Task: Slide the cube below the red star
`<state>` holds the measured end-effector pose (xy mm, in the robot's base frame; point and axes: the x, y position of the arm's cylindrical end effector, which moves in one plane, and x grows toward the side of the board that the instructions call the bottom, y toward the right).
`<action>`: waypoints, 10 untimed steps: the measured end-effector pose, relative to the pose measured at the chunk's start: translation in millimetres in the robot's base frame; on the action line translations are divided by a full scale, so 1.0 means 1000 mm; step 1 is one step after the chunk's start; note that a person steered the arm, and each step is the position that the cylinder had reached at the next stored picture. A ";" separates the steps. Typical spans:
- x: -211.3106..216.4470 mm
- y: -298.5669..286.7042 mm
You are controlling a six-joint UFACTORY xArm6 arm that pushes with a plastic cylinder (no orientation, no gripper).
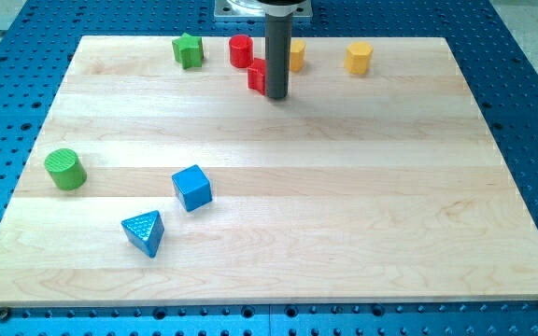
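Note:
A blue cube (192,188) lies at the board's lower left. A red block (256,75), partly hidden behind the rod so its shape is unclear, lies near the top middle. My tip (277,96) touches the board right beside that red block, on its right side. The blue cube is far below and to the left of the tip. A red cylinder (241,50) stands just up and left of the red block.
A green star-like block (188,49) is at the top left. A yellow block (297,55) is partly hidden behind the rod, and a yellow hexagonal block (359,58) lies right of it. A green cylinder (65,169) is at the left edge. A blue triangular block (145,231) is below the cube.

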<state>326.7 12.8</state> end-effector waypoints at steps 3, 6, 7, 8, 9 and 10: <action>0.231 -0.014; 0.122 -0.094; 0.135 -0.105; 0.177 -0.110; 0.178 -0.088; 0.159 -0.073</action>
<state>485.7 -59.7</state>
